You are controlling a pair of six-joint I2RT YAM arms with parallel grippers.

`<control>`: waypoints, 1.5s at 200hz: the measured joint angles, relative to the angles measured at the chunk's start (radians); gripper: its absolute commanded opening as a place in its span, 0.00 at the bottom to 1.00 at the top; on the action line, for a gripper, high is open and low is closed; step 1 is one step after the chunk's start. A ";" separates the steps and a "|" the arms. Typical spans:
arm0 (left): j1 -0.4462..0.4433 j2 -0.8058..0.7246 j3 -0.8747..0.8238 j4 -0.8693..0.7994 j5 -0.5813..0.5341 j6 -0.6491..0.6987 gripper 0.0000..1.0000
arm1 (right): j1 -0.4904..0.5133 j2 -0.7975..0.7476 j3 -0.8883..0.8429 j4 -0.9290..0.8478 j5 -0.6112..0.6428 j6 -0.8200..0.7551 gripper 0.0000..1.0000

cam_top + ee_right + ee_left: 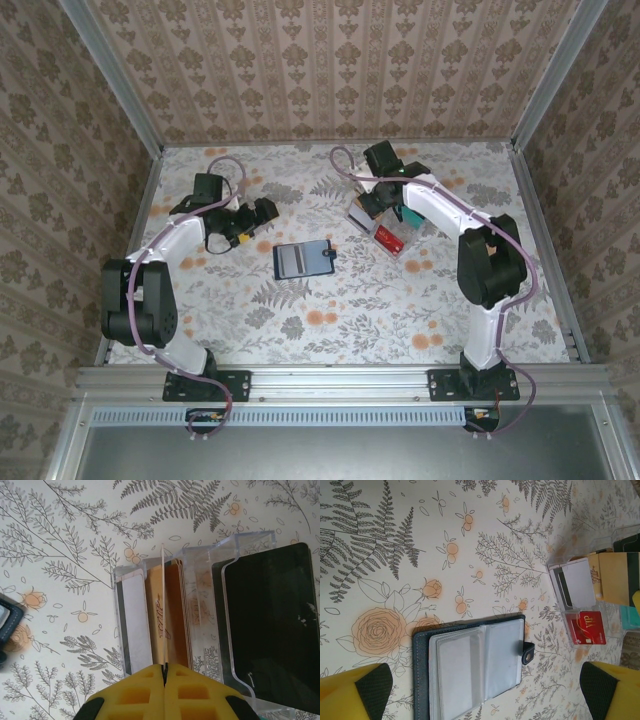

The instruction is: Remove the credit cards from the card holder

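Two grippers: left gripper (482, 692) spread wide, the opened card holder (470, 670) lying beneath it; right gripper (164, 672) clenched on a thin tan credit card (163, 605), edge-on at the clear tray (200, 555) just ahead.

Three walls (330, 60) papered in beige-brown striped damask enclose the surface (300, 310), which is covered by a pale cloth printed with grey ferns and orange roses. Aluminium posts (108, 70) rise at the far corners, and a metal rail (340, 379) lines the near edge. The light is soft and even.
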 measured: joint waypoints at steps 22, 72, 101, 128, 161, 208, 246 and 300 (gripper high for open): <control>0.000 0.000 0.000 0.000 0.000 0.000 1.00 | -0.004 0.011 0.001 0.000 0.002 -0.011 0.00; 0.000 0.000 0.000 0.000 0.004 0.000 1.00 | -0.006 0.016 0.001 -0.002 0.002 -0.046 0.07; 0.000 0.001 0.000 0.000 0.008 0.000 1.00 | -0.006 0.017 0.001 -0.002 0.001 -0.056 0.12; 0.000 0.001 0.000 0.000 0.017 0.003 1.00 | -0.007 0.021 0.001 -0.002 0.002 -0.060 0.18; 0.000 0.001 0.000 0.000 0.027 0.004 1.00 | -0.010 0.026 0.001 -0.002 0.002 -0.058 0.21; 0.000 0.001 0.000 -0.001 0.030 0.007 1.00 | -0.009 0.025 0.001 -0.002 0.002 -0.024 0.30; 0.013 -0.001 -0.012 -0.001 0.019 0.007 1.00 | 0.028 -0.069 -0.042 0.007 0.004 0.094 0.55; 0.081 -0.089 -0.103 -0.020 -0.043 -0.001 1.00 | 0.226 -0.221 -0.094 0.056 0.024 0.382 0.62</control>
